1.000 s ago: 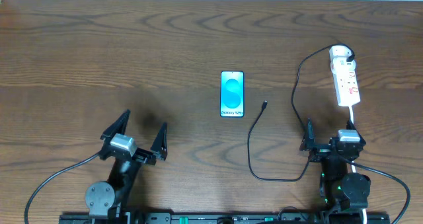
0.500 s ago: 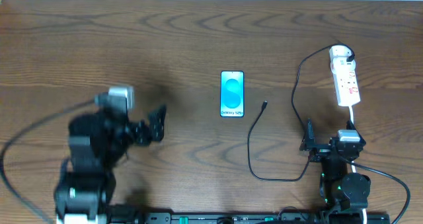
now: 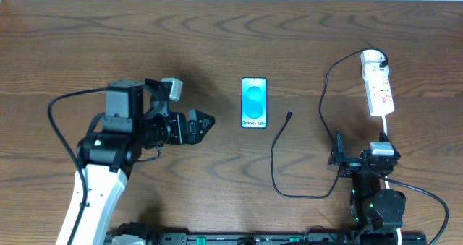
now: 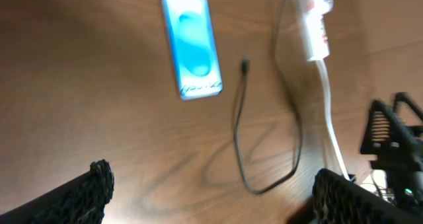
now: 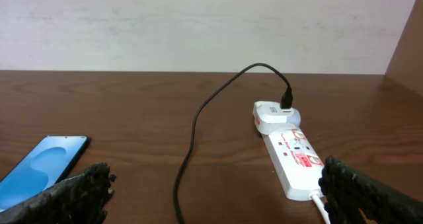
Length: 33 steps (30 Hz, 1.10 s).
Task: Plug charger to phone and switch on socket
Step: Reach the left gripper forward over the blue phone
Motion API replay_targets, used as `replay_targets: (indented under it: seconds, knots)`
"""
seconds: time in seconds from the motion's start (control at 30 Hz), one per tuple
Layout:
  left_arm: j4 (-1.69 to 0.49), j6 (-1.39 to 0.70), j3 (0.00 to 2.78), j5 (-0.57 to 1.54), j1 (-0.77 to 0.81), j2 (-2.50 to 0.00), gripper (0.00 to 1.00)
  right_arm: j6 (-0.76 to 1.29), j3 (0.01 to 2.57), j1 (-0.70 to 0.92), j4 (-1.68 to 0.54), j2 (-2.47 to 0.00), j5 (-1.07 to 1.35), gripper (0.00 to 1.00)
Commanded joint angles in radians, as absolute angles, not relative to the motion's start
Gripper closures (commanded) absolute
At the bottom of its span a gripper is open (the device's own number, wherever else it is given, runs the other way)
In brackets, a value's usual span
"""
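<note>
The left gripper (image 3: 199, 123) is hovering just left of the phone (image 3: 254, 102), fingers spread apart and holding nothing, while the right gripper (image 3: 359, 147) is sitting near right, also spread and empty. The phone is lying screen-up mid-table, and the charger (image 3: 275, 158) tip is resting just right of it, not touching. Its cable is running to the socket (image 3: 379, 89) at far right.

Soft, even light with faint shadows; the left wrist view is blurred, the phone (image 4: 192, 44) smeared.
</note>
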<state>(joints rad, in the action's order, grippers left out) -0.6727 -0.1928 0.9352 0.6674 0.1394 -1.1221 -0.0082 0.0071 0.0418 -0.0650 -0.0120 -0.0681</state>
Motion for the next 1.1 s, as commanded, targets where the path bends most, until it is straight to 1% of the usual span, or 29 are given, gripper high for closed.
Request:
replay_targets:
  seconds: [0.0, 0.13, 0.4, 0.47, 0.67, 0.77, 0.87, 1.07]
  knots:
    - [-0.762, -0.271, 1.082, 0.537, 0.181, -1.192, 0.02, -0.008, 0.005, 0.053, -0.068, -0.006, -0.076, 0.01]
    - [-0.988, -0.271, 1.298, 0.485, 0.228, -1.348, 0.02, -0.008, 0.005, 0.053, -0.068, -0.007, -0.076, 0.01]
    - [-1.349, -0.317, 1.651, 0.168, 0.389, -1.667, 0.02, -0.008, 0.005, 0.053, -0.068, -0.007, -0.076, 0.01]
    - [-1.349, -0.316, 1.693, 0.174, 0.42, -1.736, 0.02, -0.008, 0.005, 0.053, -0.068, -0.007, -0.076, 0.01]
    - [-1.2, -0.328, 1.694, 0.341, 0.464, -1.808, 0.02, -0.008, 0.005, 0.053, -0.068, -0.007, -0.076, 0.01]
    - [-1.185, -0.428, 1.694, 0.339, 0.468, -1.81, 0.02, -0.008, 0.005, 0.053, -0.068, -0.007, -0.076, 0.01]
    - [-1.194, -0.47, 1.694, 0.295, 0.469, -1.811, 0.02, -0.008, 0.005, 0.053, -0.068, -0.007, -0.076, 0.01]
    - [-1.222, -0.492, 1.739, 0.266, 0.484, -1.855, 0.02, -0.008, 0.005, 0.053, -0.068, -0.007, -0.076, 0.01]
